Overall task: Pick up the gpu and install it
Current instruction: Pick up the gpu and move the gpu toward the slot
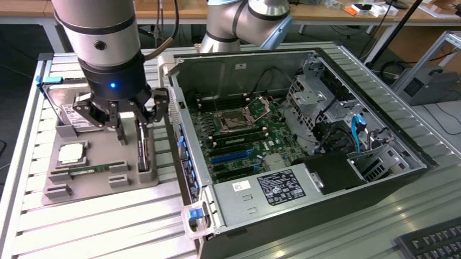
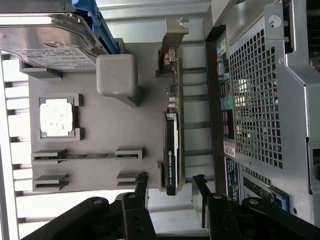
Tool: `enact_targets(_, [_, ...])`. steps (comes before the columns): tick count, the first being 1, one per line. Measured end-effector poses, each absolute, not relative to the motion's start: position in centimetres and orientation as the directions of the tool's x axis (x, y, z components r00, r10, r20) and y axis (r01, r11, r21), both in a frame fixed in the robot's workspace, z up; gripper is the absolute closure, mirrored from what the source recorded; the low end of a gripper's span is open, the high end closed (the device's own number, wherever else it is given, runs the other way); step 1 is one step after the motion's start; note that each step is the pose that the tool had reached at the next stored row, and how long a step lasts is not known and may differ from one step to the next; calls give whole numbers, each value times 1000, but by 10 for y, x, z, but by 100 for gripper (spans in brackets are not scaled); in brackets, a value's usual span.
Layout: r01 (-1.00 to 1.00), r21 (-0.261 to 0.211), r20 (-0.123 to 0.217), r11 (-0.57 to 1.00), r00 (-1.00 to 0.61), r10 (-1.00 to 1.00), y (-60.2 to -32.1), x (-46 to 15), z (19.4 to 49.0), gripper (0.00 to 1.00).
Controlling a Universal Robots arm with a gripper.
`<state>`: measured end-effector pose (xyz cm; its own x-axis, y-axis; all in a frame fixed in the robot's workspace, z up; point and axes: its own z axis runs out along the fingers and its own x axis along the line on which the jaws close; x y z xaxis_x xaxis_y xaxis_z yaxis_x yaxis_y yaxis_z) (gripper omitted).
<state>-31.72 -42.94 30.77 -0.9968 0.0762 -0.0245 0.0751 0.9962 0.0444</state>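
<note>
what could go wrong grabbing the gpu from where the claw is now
1. The open claw straddles only one end of the gpu, which stands on edge in the gray tray. Gripped that far from its middle, the card may swing or twist when lifted.
2. The computer case stands close beside the card, so the finger on that side could strike its wall.
3. If the claw closes off-centre, one finger may tip the card in its slot.

White lettering beside a green logo on the gpu (image 2: 171, 155) read NVIDIA Quadro, but print on the power supply label (image 1: 283, 189) was too small to read.
</note>
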Motion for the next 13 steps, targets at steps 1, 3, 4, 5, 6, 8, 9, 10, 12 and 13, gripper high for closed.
enact_targets(1, [75, 44, -24, 996, -997, 76, -430, -317, 307, 52])
enact_targets(3, [75, 44, -24, 996, -997, 76, -430, -317, 307, 52])
enact_targets(4, [75, 44, -24, 996, -997, 76, -430, -317, 307, 52])
enact_targets(5, [75, 44, -24, 996, -997, 76, -430, -317, 307, 52])
enact_targets(6, [75, 44, -24, 996, -997, 76, -431, -317, 306, 52])
enact_targets(8, [75, 44, -24, 996, -997, 76, -431, -317, 306, 52])
enact_targets(9, [75, 44, -24, 996, -997, 76, -432, -317, 305, 52])
enact_targets(10, [75, 44, -24, 996, -997, 76, -432, -317, 305, 52])
enact_targets(12, [75, 44, -24, 996, -997, 76, -432, -317, 305, 52])
enact_targets(13, [75, 44, -24, 996, -997, 76, -432, -317, 305, 52])
